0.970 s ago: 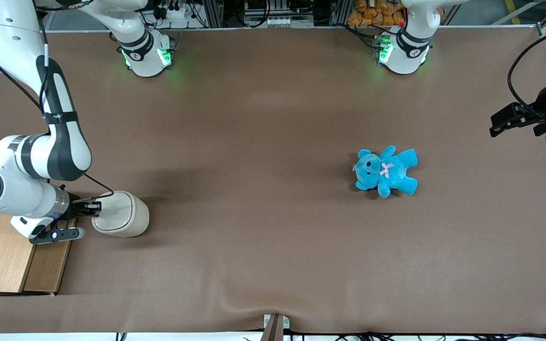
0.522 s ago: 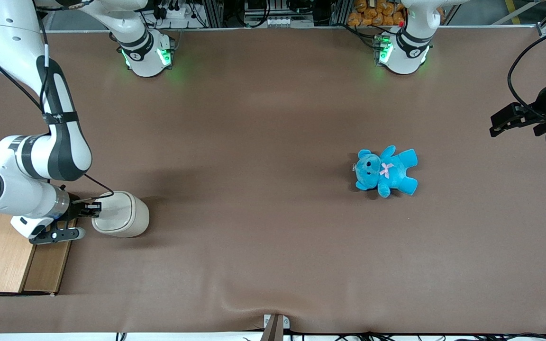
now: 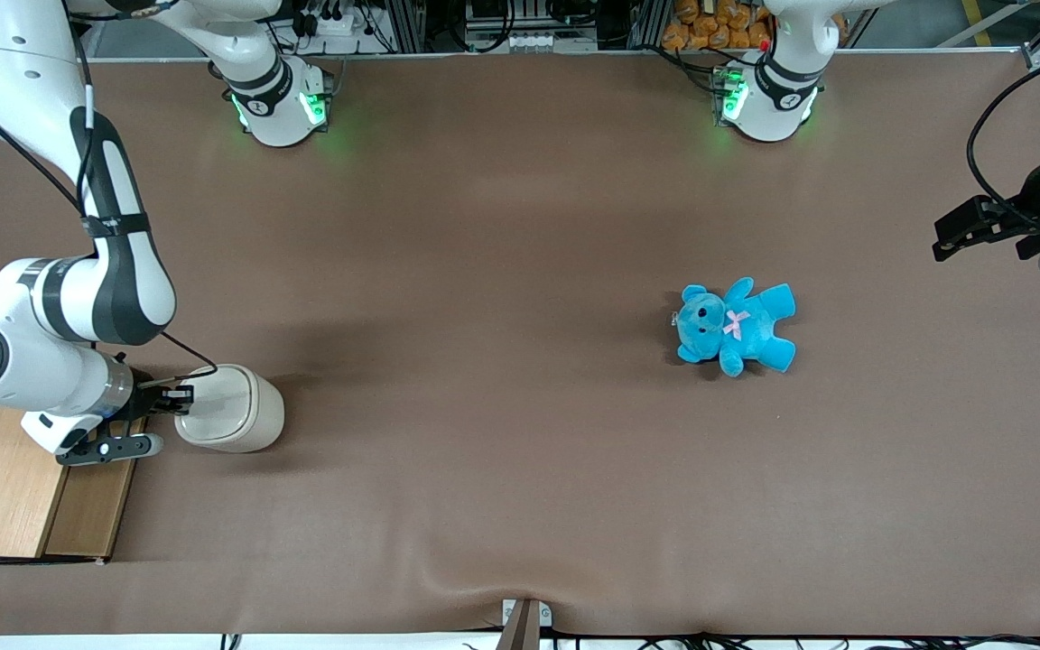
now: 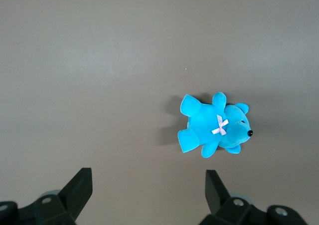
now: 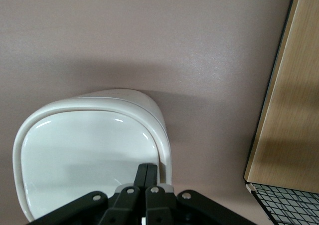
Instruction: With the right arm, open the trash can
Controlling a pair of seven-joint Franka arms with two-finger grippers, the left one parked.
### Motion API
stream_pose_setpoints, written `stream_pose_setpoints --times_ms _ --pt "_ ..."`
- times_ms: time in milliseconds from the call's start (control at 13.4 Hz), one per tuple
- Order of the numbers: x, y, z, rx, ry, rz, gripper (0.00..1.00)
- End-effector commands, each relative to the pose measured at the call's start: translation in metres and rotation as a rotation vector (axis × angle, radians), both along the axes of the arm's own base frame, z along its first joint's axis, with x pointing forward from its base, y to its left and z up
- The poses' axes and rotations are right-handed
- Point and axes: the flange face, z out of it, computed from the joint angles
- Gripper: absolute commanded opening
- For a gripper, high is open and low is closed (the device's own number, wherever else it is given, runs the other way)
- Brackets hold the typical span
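**Gripper pressed to the trash can lid's edge**

The right arm (image 3: 60, 307) reaches low over the table's working-arm end, and its gripper (image 5: 147, 177) has its two black fingers (image 5: 142, 175) clenched together, side by side with no gap between them and nothing held. Their tips rest on the lid (image 5: 84, 155) of the trash can (image 3: 231, 408), right at the rim on the wrist's side. The cream-white trash can stands directly under and ahead of the jaws on the brown table (image 3: 484, 271); its flat lid looks sunken a little inside the rounded rim, and whether it is tilted I cannot tell.

Just beside the jaws, close to the wrist, lies the tan wooden box (image 5: 291, 110) with a patch of wire mesh (image 5: 289, 207) at its corner; it sits apart from the trash can.

Well away from the jaws, toward the parked arm's end of the table, a blue teddy bear (image 3: 735, 327) lies flat with a pink bow on its chest.
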Motion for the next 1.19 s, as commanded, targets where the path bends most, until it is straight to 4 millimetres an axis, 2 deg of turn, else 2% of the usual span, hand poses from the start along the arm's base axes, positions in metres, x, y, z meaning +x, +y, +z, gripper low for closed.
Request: stream_pose_setpoints --times_ms 0,299,896,1045,1119 --pt "0.002 -0.001 -0.015 0.008 -0.002 0.007 0.0" --pt "0.007 0.009 0.003 0.008 -0.018 0.012 0.0" --pt "0.013 0.017 0.059 0.017 0.079 0.015 0.0" --pt "0.009 0.03 0.069 0.009 0.125 -0.035 0.0" --pt "0.007 0.044 0.075 0.013 0.151 -0.042 0.0"
